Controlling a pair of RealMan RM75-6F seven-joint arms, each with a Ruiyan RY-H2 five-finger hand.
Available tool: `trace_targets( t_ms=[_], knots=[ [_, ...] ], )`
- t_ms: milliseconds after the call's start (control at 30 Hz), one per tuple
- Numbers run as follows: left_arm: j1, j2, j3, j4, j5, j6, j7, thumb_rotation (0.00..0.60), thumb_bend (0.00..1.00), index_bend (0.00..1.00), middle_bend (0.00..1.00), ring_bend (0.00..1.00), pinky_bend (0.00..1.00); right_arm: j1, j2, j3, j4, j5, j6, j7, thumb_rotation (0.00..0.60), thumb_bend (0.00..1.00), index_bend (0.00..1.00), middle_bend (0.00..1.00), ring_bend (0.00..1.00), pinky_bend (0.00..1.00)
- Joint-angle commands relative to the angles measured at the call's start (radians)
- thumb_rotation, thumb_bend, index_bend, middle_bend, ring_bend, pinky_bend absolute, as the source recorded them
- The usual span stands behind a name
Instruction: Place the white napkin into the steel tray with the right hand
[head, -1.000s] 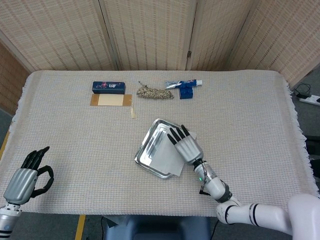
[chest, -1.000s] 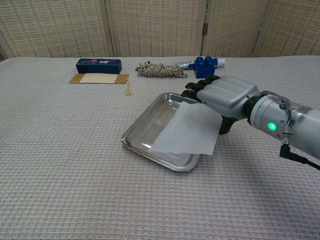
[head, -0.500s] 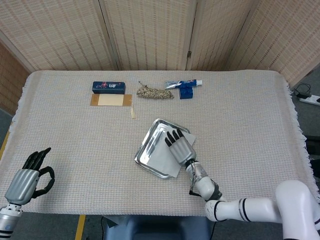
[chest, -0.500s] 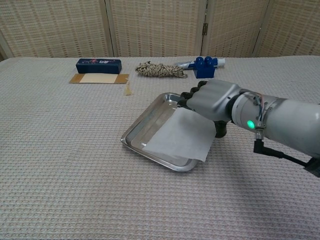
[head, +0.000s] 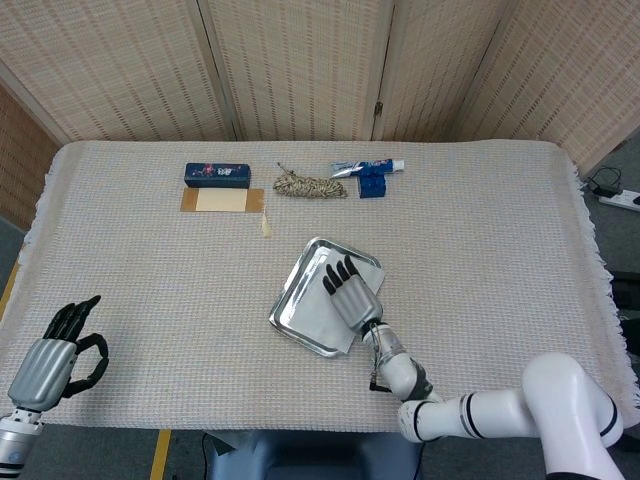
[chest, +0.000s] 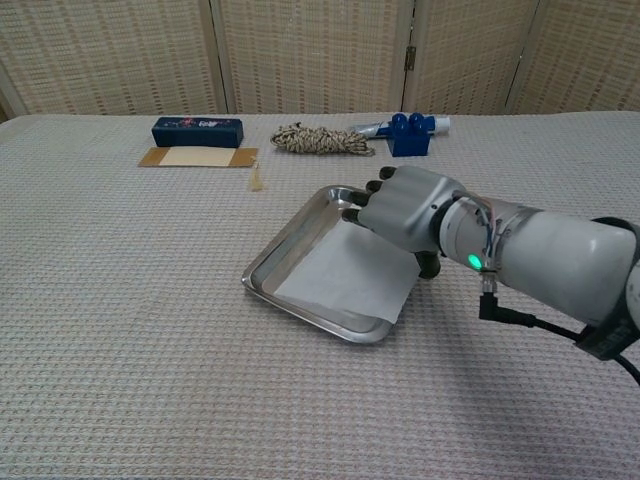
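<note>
White napkin (chest: 345, 275): lying nearly flat inside the steel tray (chest: 283, 250), its right edge draped on the rim, our right hand (chest: 405, 208) resting on its far corner, fingers extended close together; we judge placement nearly done, release and withdrawal outstanding.

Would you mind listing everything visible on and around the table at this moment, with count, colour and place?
steel tray: one, silver, table centre, turned at an angle.
white napkin: one, white, lying in the tray, its near corner over the rim.
box: one, dark blue, far left.
cardboard piece: one, tan, just in front of the box.
rope bundle: one, beige and speckled, far centre.
toothpaste tube: one, white and blue, far side.
blue block: one, by the tube.
tablecloth: one, beige.
left hand: near left edge, holding nothing.
right hand: on the napkin, over the tray.
</note>
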Motion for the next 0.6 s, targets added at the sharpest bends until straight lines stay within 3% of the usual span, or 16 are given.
trace_targets(
  t_ms=[33, 400, 600],
  knots=[
    [0.000, -0.001, 0.000, -0.001, -0.001, -0.001, 0.003, 0.600, 0.48, 0.02, 0.00, 0.00, 0.00, 0.018, 0.016, -0.010, 0.009, 0.030, -0.014, -0.011, 0.600, 0.28, 0.00, 0.00, 0.00, 0.00],
    [0.002, -0.002, -0.002, -0.002, 0.000, 0.004, 0.012, 0.600, 0.48, 0.03, 0.00, 0.00, 0.00, 0.031, 0.074, -0.033, -0.040, 0.025, -0.035, 0.069, 0.600, 0.25, 0.00, 0.00, 0.00, 0.00],
    [0.004, 0.001, -0.002, 0.000, 0.002, 0.011, 0.004, 0.600, 0.48, 0.03, 0.00, 0.00, 0.00, -0.069, 0.209, -0.053, -0.210, -0.169, -0.003, 0.317, 0.600, 0.25, 0.00, 0.00, 0.00, 0.00]
  ],
)
